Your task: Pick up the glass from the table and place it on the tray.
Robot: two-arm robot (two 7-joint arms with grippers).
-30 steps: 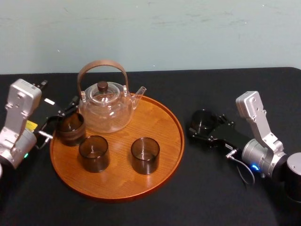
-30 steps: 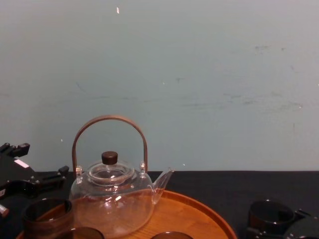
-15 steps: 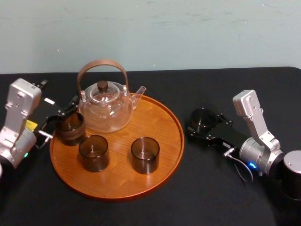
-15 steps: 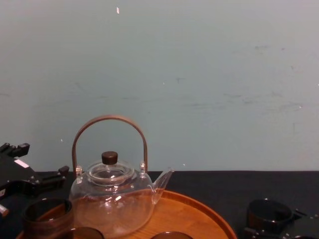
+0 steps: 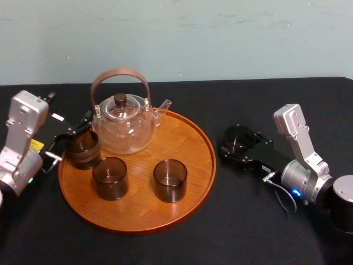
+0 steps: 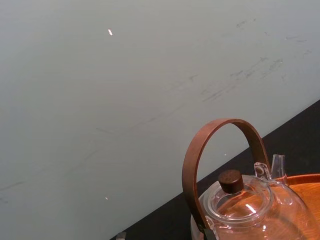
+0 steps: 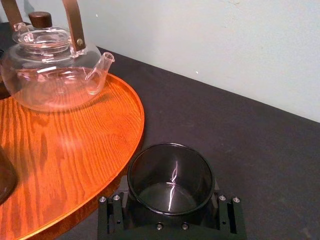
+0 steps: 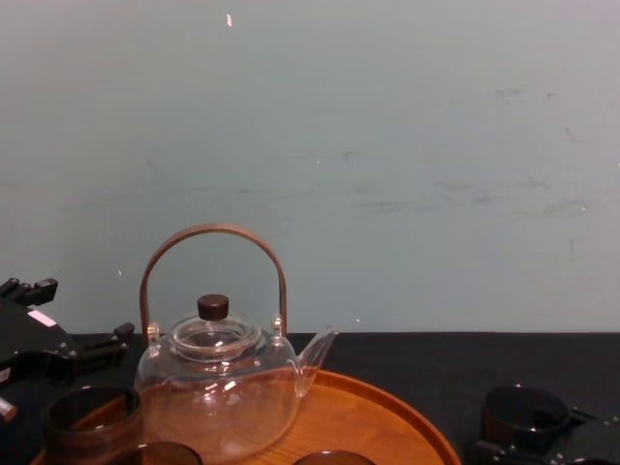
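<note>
A dark smoky glass [image 5: 238, 138] stands on the black table just right of the round wooden tray [image 5: 190, 160]. My right gripper [image 5: 234, 146] is shut on the glass low at its base. In the right wrist view the glass [image 7: 170, 177] sits upright between the black jaws, beside the tray's rim [image 7: 135, 125]. The chest view has this glass [image 8: 523, 415] at the lower right. My left gripper [image 5: 66, 144] is at the tray's left edge, open, with its fingers above and just beside a brown glass [image 5: 83, 149] that rests on the tray.
A clear glass teapot [image 5: 124, 127] with a brown hoop handle stands at the back of the tray. Two more dark glasses [image 5: 110, 178] [image 5: 170, 179] stand on the tray's front half. Bare tray wood lies to the right of them. A pale wall rises behind the table.
The right gripper and its glass have shifted slightly left and farther back, toward the tray. The left arm and the things on the tray have stayed put.
</note>
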